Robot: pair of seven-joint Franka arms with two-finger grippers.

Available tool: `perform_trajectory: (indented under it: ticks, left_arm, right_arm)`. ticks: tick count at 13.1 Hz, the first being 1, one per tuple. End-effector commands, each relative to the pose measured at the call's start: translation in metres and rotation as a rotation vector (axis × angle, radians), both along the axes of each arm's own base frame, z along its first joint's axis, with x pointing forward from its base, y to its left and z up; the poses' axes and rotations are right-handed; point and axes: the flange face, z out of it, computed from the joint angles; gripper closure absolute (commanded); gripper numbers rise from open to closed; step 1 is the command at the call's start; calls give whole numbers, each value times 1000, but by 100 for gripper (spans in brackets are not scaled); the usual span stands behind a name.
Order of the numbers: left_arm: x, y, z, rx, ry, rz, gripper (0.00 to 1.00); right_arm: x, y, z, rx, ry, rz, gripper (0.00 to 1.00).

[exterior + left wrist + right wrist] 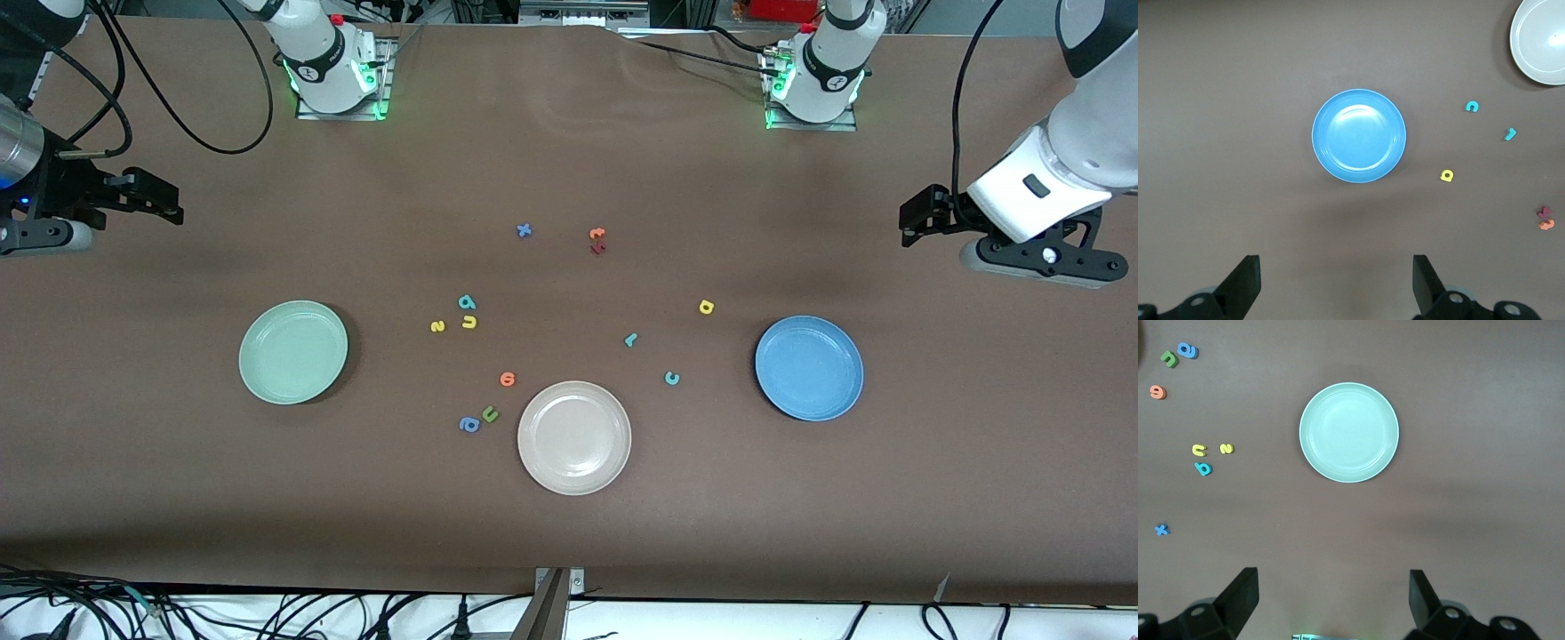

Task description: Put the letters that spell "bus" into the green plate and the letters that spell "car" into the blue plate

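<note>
Nothing's sorted yet, so this looks like the very start. Green plate (293, 352) and blue plate (809, 368) sit bare on the bench, with b (467, 302), u (468, 323), s (436, 326) and c (672, 378), r (630, 339), a (706, 308) loose between them. Farther up, left claw (909, 220) and right claw (169, 203) both hang wide apart, holding nothing. Next move probably needs a careful pinch on one tiny letter.

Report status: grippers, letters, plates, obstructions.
Left gripper open over bare table near blue plate; right gripper open near green plate. Both plates empty. No obstructions.

Glossy smooth green plate (292, 352) and blue plate (808, 368) on matt brown table (569, 516).
</note>
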Motion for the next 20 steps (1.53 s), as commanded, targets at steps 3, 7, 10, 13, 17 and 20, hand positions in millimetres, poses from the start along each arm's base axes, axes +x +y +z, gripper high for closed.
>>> perform_trajectory:
  ticks: [3, 7, 10, 13, 17, 20]
  left_arm:
    - [-14, 6, 3, -15, -30, 2, 0]
    - [-14, 6, 5, -15, -18, -3, 0]
    - [-14, 7, 3, -14, -11, -3, 0]
    - [-14, 8, 3, -13, -10, -2, 0]
    - [-16, 13, 2, -11, 11, 7, 0]
    - [-16, 13, 2, -11, 11, 7, 0]
  right_arm:
    - [1, 0, 5, -5, -9, 11, 0]
    - [1, 0, 5, -5, -9, 11, 0]
    - [1, 0, 5, -5, -9, 11, 0]
    - [1, 0, 5, -6, -9, 11, 0]
    - [1, 0, 5, -5, -9, 11, 0]
    - [1, 0, 5, -5, -9, 11, 0]
